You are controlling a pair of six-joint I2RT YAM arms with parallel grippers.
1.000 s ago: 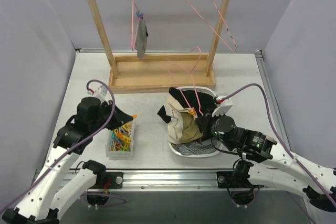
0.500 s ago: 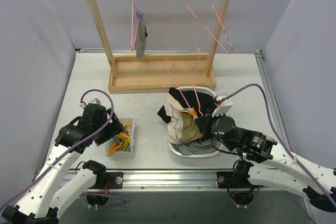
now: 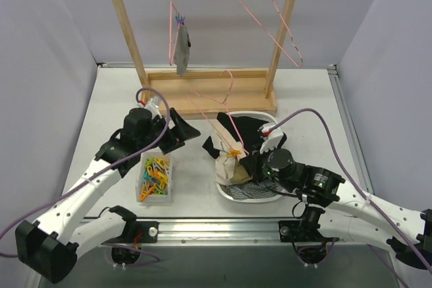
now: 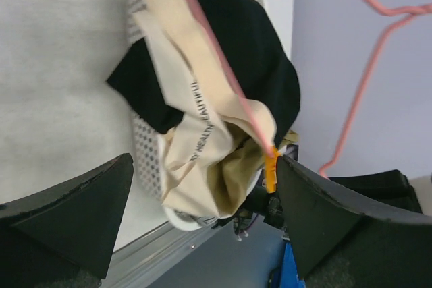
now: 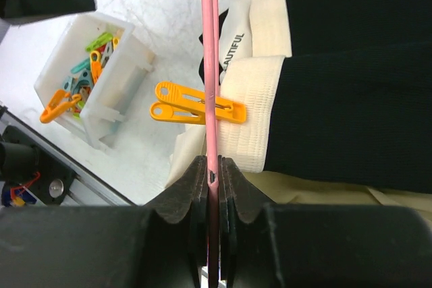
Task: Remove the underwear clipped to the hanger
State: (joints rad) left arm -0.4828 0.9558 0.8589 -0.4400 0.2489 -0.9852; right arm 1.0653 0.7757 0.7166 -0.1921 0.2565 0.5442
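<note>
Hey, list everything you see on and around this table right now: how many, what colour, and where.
table: one, pale grey
wooden rack: one, pale wood, at the table's back
white basket: one, front centre
pink wire hangers: three; two on the rack, one held over the basket
grey underwear: one, clipped to the rack's left hanger
black-and-white underwear: one, draped over the basket
olive-green underwear: one, in the basket
orange clip: one, pinning a cream band to the held hanger
clip bin: one, white, mixed-colour clips inside, left of the basket
left gripper: black, open, beside the basket
right gripper: black, shut on the held hanger
</note>
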